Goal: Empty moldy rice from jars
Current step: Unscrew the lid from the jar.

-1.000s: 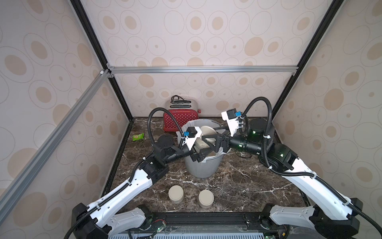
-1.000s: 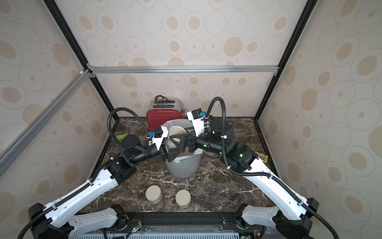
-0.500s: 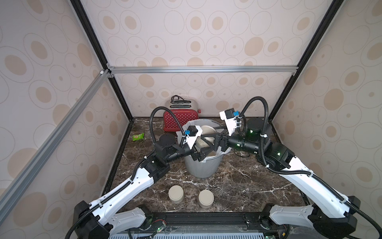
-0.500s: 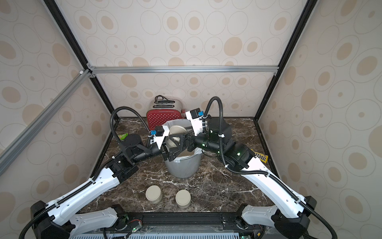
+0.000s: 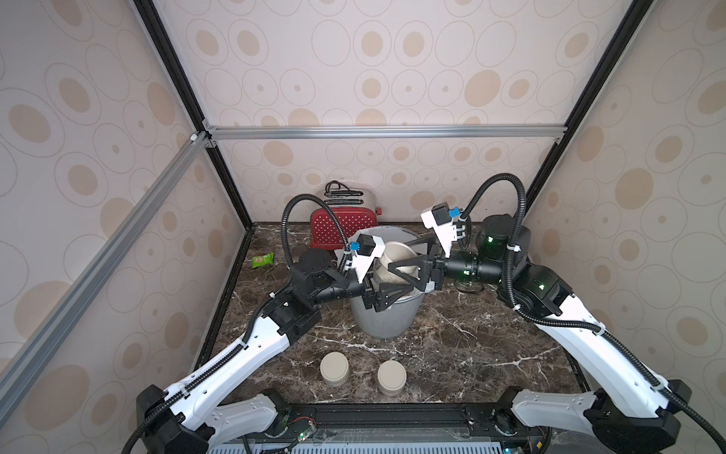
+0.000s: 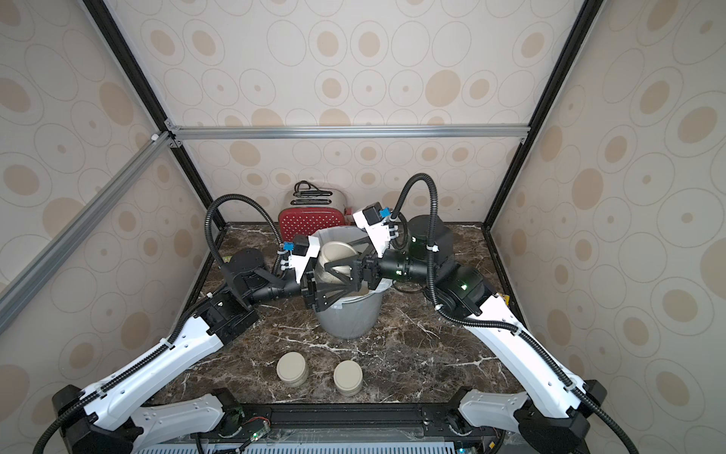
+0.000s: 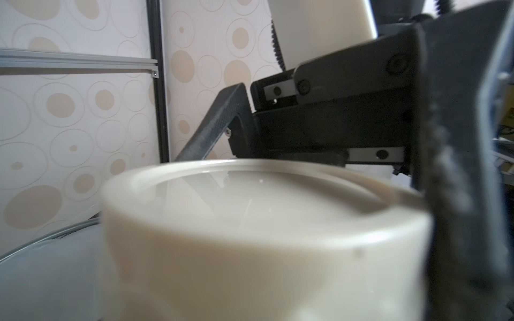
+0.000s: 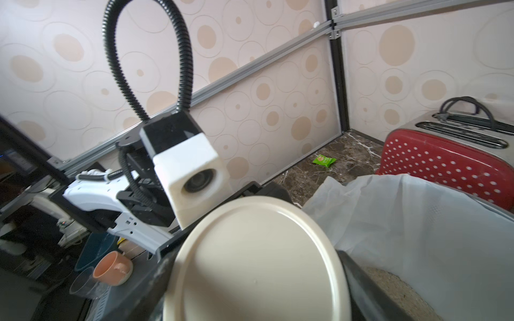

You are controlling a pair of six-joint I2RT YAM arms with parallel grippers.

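My left claw (image 5: 387,289) is clamped on the glass body of 1 jar (image 5: 380,275), which I hold tilted over the mouth of the bin (image 5: 387,322). My right claw (image 5: 398,259) comes in from the other side and is closed on that jar's cream lid (image 8: 256,261), 1 finger against each edge of it. That makes 2 claws on 1 jar.

Pale moldy rice (image 8: 395,289) lies as a sandy mass at the bottom of the bin, inside its 1 white liner (image 8: 403,216). Some grains also show through the glass of the jar I hold.

There are 3 jars in all. The other 2 (image 5: 334,368) (image 5: 391,378) stand upright side by side on the marble surface (image 5: 471,346), lids on, near the front edge and well apart from the bin.

Behind the bin stands 1 red dotted toaster (image 5: 334,228). 1 green packet (image 5: 262,259) lies by the wall on my left side.
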